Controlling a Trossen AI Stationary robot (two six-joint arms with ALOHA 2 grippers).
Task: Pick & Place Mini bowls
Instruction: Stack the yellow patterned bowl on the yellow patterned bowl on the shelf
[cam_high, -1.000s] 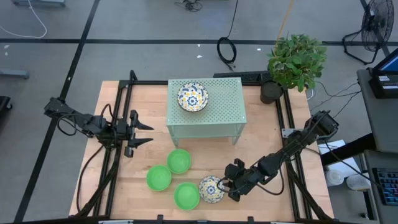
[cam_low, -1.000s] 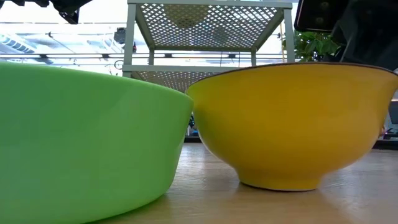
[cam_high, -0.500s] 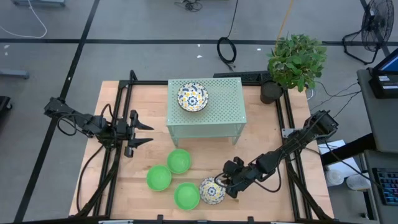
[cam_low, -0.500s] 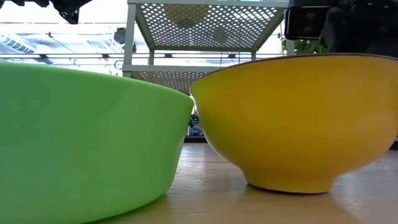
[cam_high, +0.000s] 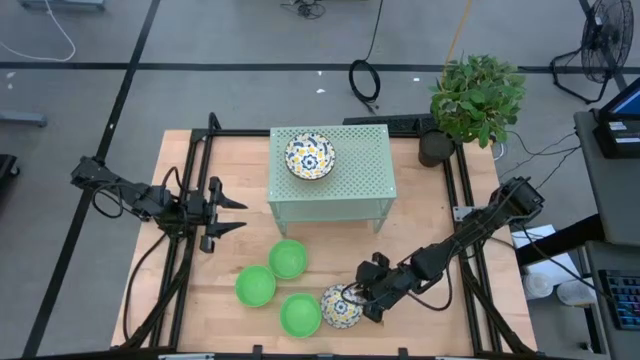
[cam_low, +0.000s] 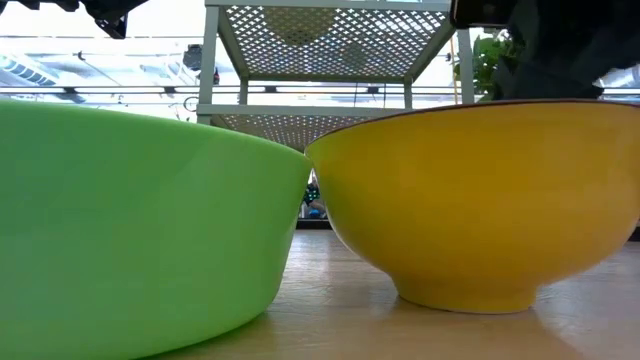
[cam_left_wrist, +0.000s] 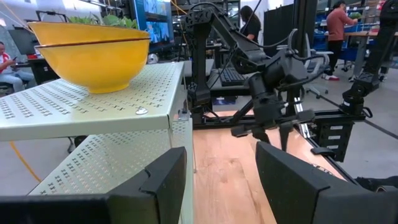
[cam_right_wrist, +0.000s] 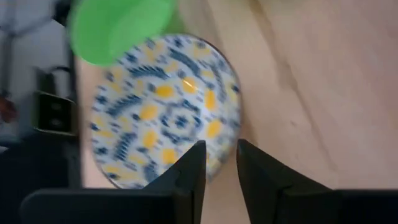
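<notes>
A floral mini bowl (cam_high: 340, 308), white with blue and yellow inside and yellow outside (cam_low: 480, 200), stands on its foot near the table's near edge. Beside it a green bowl (cam_high: 300, 315) fills the left of the low view (cam_low: 140, 220). Two more green bowls (cam_high: 288, 258) (cam_high: 255, 286) stand to the left. Stacked floral bowls (cam_high: 310, 156) (cam_left_wrist: 93, 56) rest on the pale green perforated stand (cam_high: 350, 175). My right gripper (cam_high: 353, 297) (cam_right_wrist: 221, 165) is above the near floral bowl's right rim, part open. My left gripper (cam_high: 228, 212) (cam_left_wrist: 221, 180) hovers open left of the stand. My right gripper has nothing between its two fingers (cam_right_wrist: 189, 171). The fingers come slanting down from the table's right. The bowl stands upright on the table on its foot (cam_low: 465, 298).
A black frame rail (cam_high: 462, 190) runs along the table's right side, another (cam_high: 190, 200) along the left. A potted plant (cam_high: 475, 95) sits at the far right corner. Bare wood (cam_high: 330, 250) lies between the stand and the bowls. People show in the room beyond (cam_left_wrist: 339, 25).
My right gripper has moved a little toward the table's left and up, above the floral bowl's rim. The bowl has shifted slightly on the table, toward the near edge. My left arm has kept still.
</notes>
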